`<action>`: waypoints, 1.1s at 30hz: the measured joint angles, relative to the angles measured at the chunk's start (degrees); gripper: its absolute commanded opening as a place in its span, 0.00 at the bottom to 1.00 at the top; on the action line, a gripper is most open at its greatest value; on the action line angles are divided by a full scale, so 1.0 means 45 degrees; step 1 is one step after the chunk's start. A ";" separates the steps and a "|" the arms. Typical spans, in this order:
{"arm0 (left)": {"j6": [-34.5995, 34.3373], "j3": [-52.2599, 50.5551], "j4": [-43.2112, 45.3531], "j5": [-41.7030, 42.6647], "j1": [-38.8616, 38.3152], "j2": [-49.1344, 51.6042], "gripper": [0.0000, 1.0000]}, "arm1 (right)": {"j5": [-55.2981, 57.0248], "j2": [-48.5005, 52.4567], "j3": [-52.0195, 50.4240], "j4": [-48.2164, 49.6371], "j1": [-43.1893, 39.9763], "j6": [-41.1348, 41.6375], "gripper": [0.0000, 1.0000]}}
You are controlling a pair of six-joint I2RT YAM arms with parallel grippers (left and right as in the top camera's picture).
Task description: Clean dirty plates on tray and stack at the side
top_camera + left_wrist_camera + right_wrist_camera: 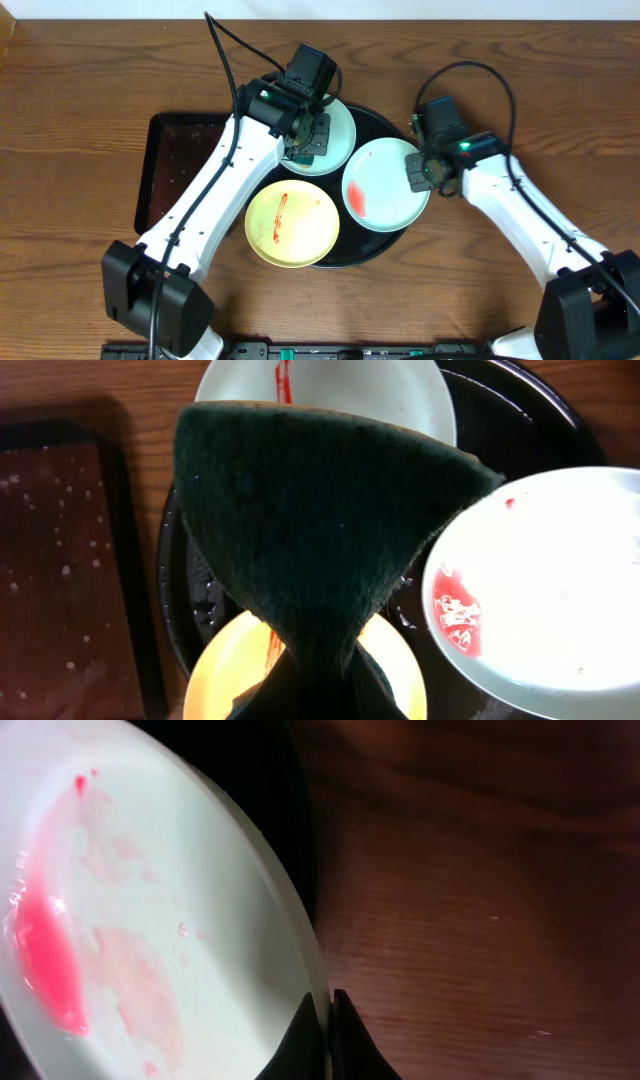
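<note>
The round black tray carries two plates, with a third held above it. My left gripper hangs over the back pale blue-green plate, shut on a dark green sponge that fans out and hides its fingers. That plate shows a red streak. The yellow plate at the front has a red streak too. My right gripper is shut on the rim of the right pale blue-green plate, which has a pink-red smear on its left side.
A rectangular black tray with wet spots lies left of the round tray, partly under my left arm. Bare wooden table surrounds both trays. Cables trail from the two wrists toward the back edge.
</note>
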 measured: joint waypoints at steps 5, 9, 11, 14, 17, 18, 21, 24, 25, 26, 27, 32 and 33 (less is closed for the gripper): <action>0.0000 0.0000 0.0000 0.0092 0.0000 0.0000 0.08 | 0.1938 0.0000 0.0797 -0.0612 0.1073 -0.0015 0.01; 0.0000 0.0000 0.0000 0.0097 0.0000 0.0000 0.07 | 0.3847 -0.0155 0.1501 -0.1219 0.1622 0.0165 0.01; 0.0000 0.0000 0.0000 0.0097 0.0000 0.0000 0.07 | 0.4566 -0.0398 0.1525 -0.1331 0.1797 0.0316 0.01; 0.0000 0.0000 0.0005 0.0097 0.0000 0.0000 0.08 | 0.5809 -0.1122 0.1525 -0.1472 0.2186 0.0583 0.01; 0.0000 0.0000 0.0000 0.0097 0.0000 0.0000 0.07 | 0.6761 -0.2035 0.1535 -0.1452 0.2657 0.0767 0.01; 0.0000 0.0000 0.0005 0.0097 0.0000 0.0000 0.07 | 0.7111 -0.2375 0.1549 -0.1433 0.2846 0.0811 0.01; 0.0000 0.0000 0.0005 0.0102 0.0000 0.0000 0.07 | 0.8102 -0.3099 0.1632 -0.1307 0.3361 0.0908 0.01; -0.0005 0.0000 0.0005 0.0102 0.0000 0.0000 0.08 | 0.8937 -0.3410 0.1700 -0.1243 0.3735 0.0957 0.01; 0.0000 0.0000 0.0005 0.0102 0.0000 0.0000 0.07 | 0.9199 -0.3434 0.1700 -0.1258 0.3823 0.0967 0.01; 0.0000 0.0000 0.0005 0.0097 0.0000 0.0000 0.07 | 0.9321 -0.3429 0.1700 -0.1258 0.3852 0.0967 0.01; 0.0000 0.0000 0.0005 0.0097 0.0000 0.0000 0.07 | 0.9457 -0.3390 0.1700 -0.1258 0.3857 0.0981 0.01; -0.0005 0.0000 0.0005 0.0102 0.0000 0.0000 0.08 | 0.9855 -0.3070 0.1700 -0.1205 0.3857 0.1146 0.01; 0.0000 0.0000 0.0005 0.0102 0.0000 0.0000 0.07 | 0.9884 -0.2982 0.1700 -0.1205 0.3857 0.1219 0.01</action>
